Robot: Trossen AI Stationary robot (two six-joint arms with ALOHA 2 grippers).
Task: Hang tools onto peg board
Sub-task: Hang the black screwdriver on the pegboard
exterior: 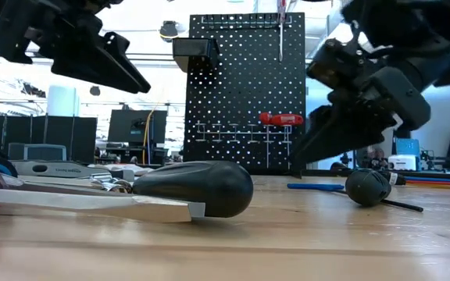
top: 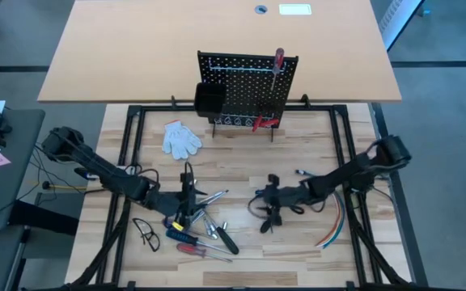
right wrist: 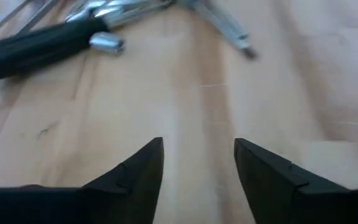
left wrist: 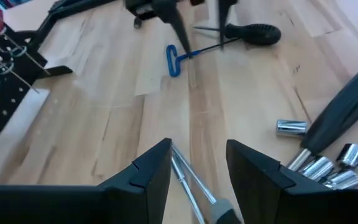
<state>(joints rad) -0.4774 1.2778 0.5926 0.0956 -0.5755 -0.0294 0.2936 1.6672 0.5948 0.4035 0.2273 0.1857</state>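
The black peg board (top: 247, 85) stands at the far middle of the table. A red-handled screwdriver (top: 278, 63) hangs on it, and red pliers (top: 265, 123) are at its foot. Loose tools (top: 205, 230) lie near the front: blue, red and black handles and silver bits (left wrist: 319, 167). My left gripper (left wrist: 197, 168) is open above this pile, its fingers on either side of two grey shafts (left wrist: 188, 180). My right gripper (right wrist: 197, 162) is open over bare wood, close to a blue T-handle key (left wrist: 174, 61) and a black-handled screwdriver (left wrist: 253, 32).
A white glove (top: 181, 139) lies left of the board's foot. Black-framed glasses (top: 146, 233) lie left of the pile. Coloured cables (top: 334, 226) lie at the right. A black bin (top: 210, 99) hangs on the board's left side.
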